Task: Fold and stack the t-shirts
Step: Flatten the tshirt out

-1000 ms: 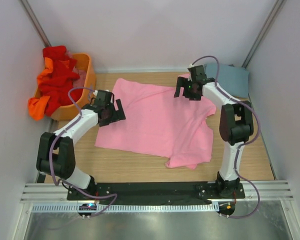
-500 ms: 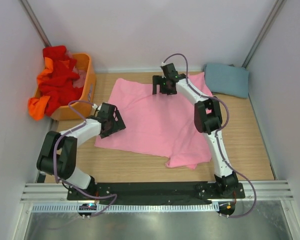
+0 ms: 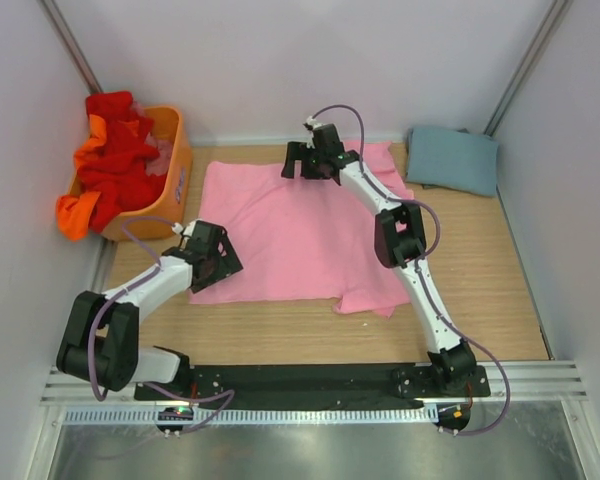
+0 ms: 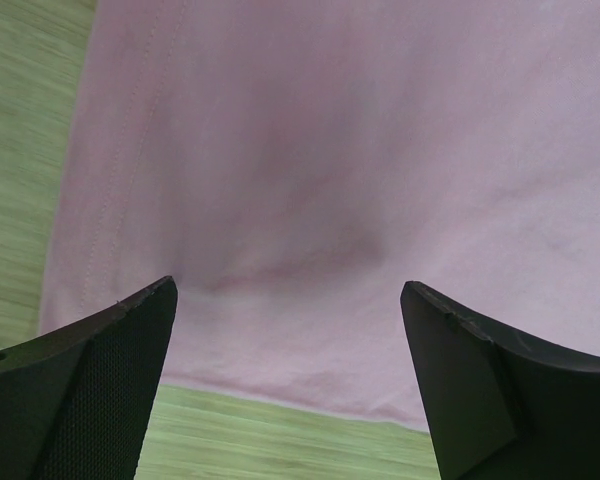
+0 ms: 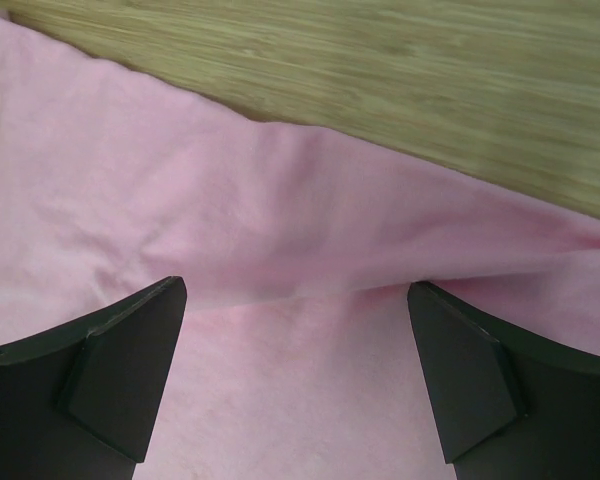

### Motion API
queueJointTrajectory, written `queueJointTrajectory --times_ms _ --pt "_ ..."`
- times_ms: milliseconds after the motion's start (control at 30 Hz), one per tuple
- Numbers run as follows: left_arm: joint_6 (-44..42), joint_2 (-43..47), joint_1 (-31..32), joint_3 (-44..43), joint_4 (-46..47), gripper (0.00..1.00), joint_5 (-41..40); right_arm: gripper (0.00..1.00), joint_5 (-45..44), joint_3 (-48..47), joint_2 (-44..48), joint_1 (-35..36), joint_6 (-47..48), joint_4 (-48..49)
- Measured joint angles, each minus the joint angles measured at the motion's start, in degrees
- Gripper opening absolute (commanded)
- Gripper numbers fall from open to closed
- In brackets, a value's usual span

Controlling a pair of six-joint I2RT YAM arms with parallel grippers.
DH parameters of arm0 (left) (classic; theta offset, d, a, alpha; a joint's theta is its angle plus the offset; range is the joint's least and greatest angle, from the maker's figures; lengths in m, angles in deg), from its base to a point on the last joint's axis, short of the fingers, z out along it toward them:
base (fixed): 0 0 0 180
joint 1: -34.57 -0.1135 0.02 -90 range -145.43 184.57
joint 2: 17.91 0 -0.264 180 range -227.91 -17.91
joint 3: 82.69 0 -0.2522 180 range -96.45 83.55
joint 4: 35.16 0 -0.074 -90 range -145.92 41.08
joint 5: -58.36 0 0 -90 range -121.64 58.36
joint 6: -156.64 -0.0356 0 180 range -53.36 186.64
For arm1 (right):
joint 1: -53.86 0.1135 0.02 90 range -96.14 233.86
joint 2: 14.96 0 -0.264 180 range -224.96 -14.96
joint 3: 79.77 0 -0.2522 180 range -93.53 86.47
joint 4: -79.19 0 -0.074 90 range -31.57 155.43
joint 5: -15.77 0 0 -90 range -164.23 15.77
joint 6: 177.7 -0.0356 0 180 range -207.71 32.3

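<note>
A light pink t-shirt point(image 3: 300, 235) lies spread flat on the wooden table point(image 3: 480, 260). My left gripper point(image 3: 223, 262) hovers open over its near-left corner. In the left wrist view the left gripper point(image 4: 288, 288) has pink t-shirt cloth point(image 4: 330, 150) and its hem between wide jaws. My right gripper point(image 3: 295, 168) is open above the shirt's far edge. In the right wrist view the right gripper point(image 5: 295, 288) sits over a fold in the pink t-shirt point(image 5: 280, 380). A folded grey-blue t-shirt point(image 3: 452, 160) lies at the back right.
An orange plastic basket point(image 3: 180, 150) stands at the back left, heaped with red t-shirts point(image 3: 115, 150). An orange t-shirt point(image 3: 75, 215) hangs over its near side. White walls close in on three sides. A black rail point(image 3: 300, 380) runs along the near edge.
The right gripper swung left along the pink shirt's far edge, from its back-right corner to mid-back. The left gripper slid nearer, down to the near-left corner. The shirt shifted and lies squarer.
</note>
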Motion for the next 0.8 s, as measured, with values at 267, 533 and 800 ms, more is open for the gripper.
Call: queueJointTrajectory --times_ms 267,533,800 --pt "-2.7 0.7 0.9 -10.1 -6.0 0.94 -2.7 1.0 0.9 6.8 4.6 0.6 2.1 2.8" --pt "-9.7 9.0 4.2 -22.6 -14.8 0.97 -3.1 1.0 -18.7 28.3 39.8 1.0 1.7 -4.9" --pt "-13.6 23.3 4.2 -20.6 -20.5 0.97 -2.5 1.0 -39.2 67.7 89.5 6.5 -16.5 -17.4"
